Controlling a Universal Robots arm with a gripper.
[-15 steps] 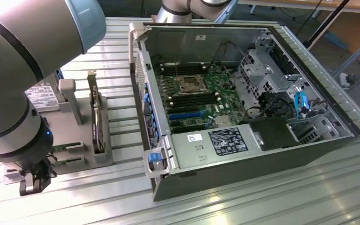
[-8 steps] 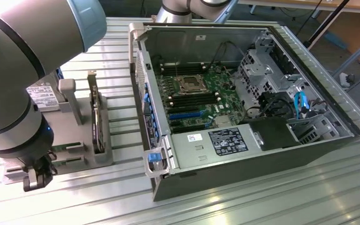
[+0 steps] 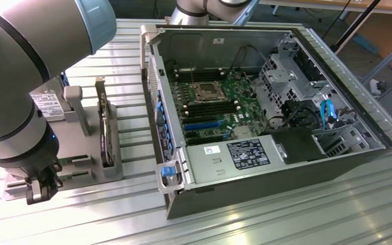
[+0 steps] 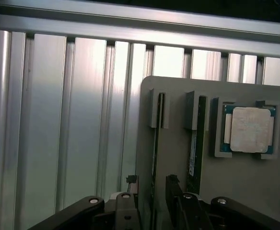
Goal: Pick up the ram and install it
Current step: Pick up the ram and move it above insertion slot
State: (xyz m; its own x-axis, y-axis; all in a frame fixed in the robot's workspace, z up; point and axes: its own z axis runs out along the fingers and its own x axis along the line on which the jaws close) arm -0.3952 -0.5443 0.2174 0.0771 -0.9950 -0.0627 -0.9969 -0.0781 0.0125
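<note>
The gripper (image 4: 152, 186) is down at the near end of the grey holder (image 4: 255, 184). Its two dark fingers (image 4: 130, 203) are parted on either side of the ram (image 4: 155, 139), with a gap showing on each side and nothing clamped. The ram stands on edge in its slot. A second ram stick (image 4: 193, 143) sits in the slot just beside it, and the square processor chip (image 4: 250, 129) lies in a pocket beyond that.

There are white labels on the hard drive (image 3: 46, 104) and on the power supply (image 3: 247, 153) inside the open computer case (image 3: 288, 56), but I cannot read any of them.

Everything rests on a ribbed aluminium counter (image 3: 264, 219).
</note>
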